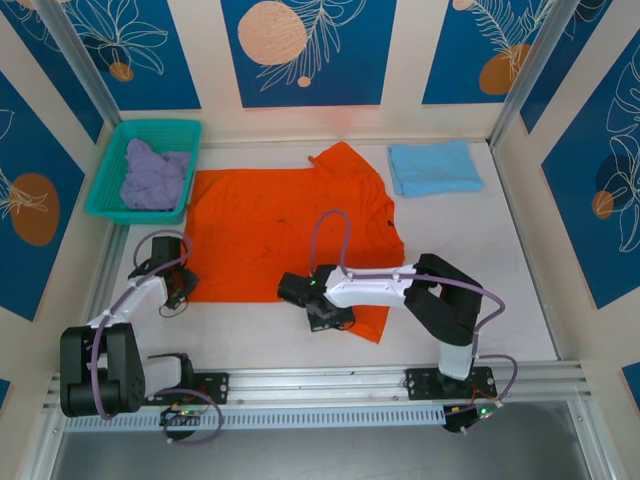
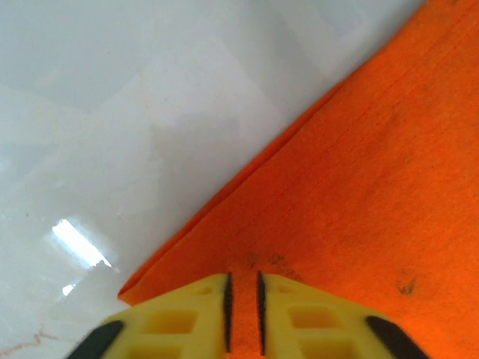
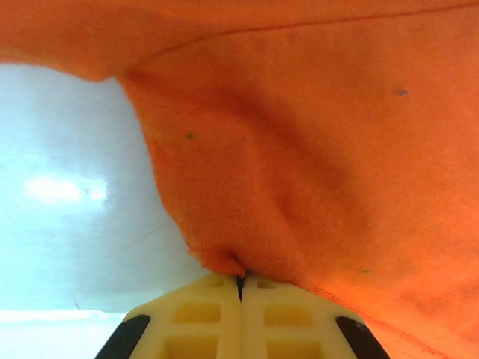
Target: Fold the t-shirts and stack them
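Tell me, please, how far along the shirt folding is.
Done: the blue shirt lies folded at the table's far right. In hand: the orange shirt is spread flat, with the left gripper closing over its near-left corner and the right gripper pinching its near edge. Left: folding it, then the lavender shirt, crumpled in the basket, and stacking all three.

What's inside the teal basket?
A crumpled lavender t-shirt lies in the teal basket, covering most of its floor; anything beneath the cloth is hidden.
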Controlling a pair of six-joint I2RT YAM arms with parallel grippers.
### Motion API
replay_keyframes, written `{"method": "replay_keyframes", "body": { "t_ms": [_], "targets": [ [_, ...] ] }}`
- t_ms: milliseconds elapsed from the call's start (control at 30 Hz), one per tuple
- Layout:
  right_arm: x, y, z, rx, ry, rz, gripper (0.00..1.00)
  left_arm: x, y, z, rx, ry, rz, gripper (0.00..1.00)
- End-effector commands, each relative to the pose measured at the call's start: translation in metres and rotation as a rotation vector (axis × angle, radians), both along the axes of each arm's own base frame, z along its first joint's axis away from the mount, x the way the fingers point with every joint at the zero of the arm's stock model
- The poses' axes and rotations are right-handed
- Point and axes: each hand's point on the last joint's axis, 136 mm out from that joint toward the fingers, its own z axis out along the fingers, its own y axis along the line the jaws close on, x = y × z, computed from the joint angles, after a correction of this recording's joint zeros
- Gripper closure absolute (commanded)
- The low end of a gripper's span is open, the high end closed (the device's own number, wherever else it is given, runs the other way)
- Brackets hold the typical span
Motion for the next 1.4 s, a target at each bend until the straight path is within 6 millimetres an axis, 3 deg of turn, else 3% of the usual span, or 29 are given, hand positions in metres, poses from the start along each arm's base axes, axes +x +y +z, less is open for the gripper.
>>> {"method": "replay_keyframes", "body": {
  "t_ms": [0, 167, 333, 433, 567, 600, 867, 1000, 1133, 1233, 1367],
  "targets": [
    [-0.002, 0.004, 0.009, 0.135, 0.035, -0.001, 1.00, 0.002, 0.001, 0.001, -0.005, -0.017, -0.006, 0.91],
    [0.000, 0.007, 0.032, 0.411, 0.102, -0.043, 1.00, -0.001, 0.006, 0.011, 0.029, -0.045, -0.001, 0.97],
    [0.018, 0.000, 0.054, 0.504, 0.115, -0.070, 1.00, -0.001, 0.005, 0.012, 0.025, -0.043, -0.002, 1.00],
    [0.028, -0.002, 0.061, 0.518, 0.123, -0.079, 1.00, -0.006, 0.007, 0.016, 0.036, -0.039, 0.009, 0.87],
    [0.043, 0.001, 0.066, 0.606, 0.162, -0.125, 1.00, -0.016, 0.015, 0.022, 0.075, -0.039, 0.046, 0.56],
    [0.046, 0.001, 0.067, 0.616, 0.170, -0.134, 0.96, -0.017, 0.016, 0.023, 0.079, -0.039, 0.048, 0.49],
    [0.067, 0.004, 0.080, 0.880, 0.237, -0.265, 0.94, -0.019, 0.015, 0.020, 0.079, -0.023, 0.042, 0.45],
    [0.053, 0.016, 0.094, 0.949, 0.291, -0.179, 0.86, -0.018, 0.015, 0.019, 0.075, -0.020, 0.044, 0.41],
    [0.009, 0.024, 0.072, 0.841, 0.384, -0.057, 0.56, -0.021, 0.013, 0.015, 0.061, -0.002, 0.045, 0.36],
    [-0.015, 0.016, 0.057, 0.807, 0.445, -0.056, 0.48, -0.023, 0.013, 0.017, 0.060, -0.003, 0.052, 0.35],
    [-0.015, -0.006, 0.064, 0.834, 0.366, -0.127, 0.43, -0.029, 0.016, 0.019, 0.072, 0.005, 0.073, 0.31]
  ]
}}
